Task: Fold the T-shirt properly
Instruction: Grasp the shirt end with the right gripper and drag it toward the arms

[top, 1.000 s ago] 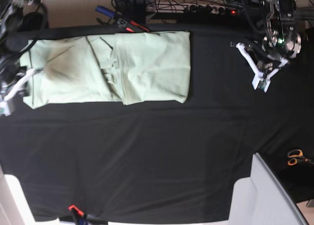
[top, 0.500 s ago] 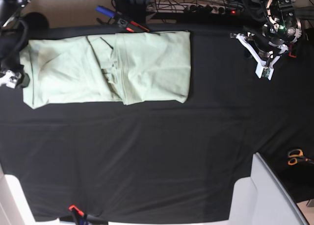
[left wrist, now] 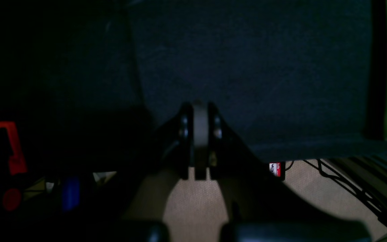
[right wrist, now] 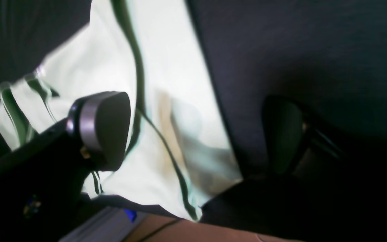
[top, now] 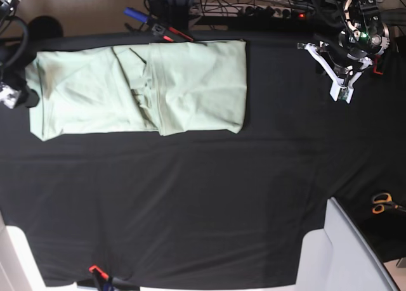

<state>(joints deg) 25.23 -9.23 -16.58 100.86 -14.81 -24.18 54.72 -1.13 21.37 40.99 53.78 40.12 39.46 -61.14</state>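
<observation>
The right gripper's fingers stand spread wide with nothing between them, hanging over the left end of the T-shirt; the left gripper's fingers are pressed flat together on nothing, up at the upper right of the base view, well apart from the cloth.

The T-shirt lies in the upper left of the base view as a long pale mint-green band, folded over itself. A smoother squared panel on its right overlaps a more rumpled part to the left, with creases bunched where the two meet near the middle. Its far edge runs close along the desk's upper edge, and its left end sits near the desk's left edge.

Below the shirt the black covering stretches bare across the whole lower half of the frame, and to the right as well. Cables and small tools crowd the floor past the upper edge. Orange-handled scissors lie at the lower right.
</observation>
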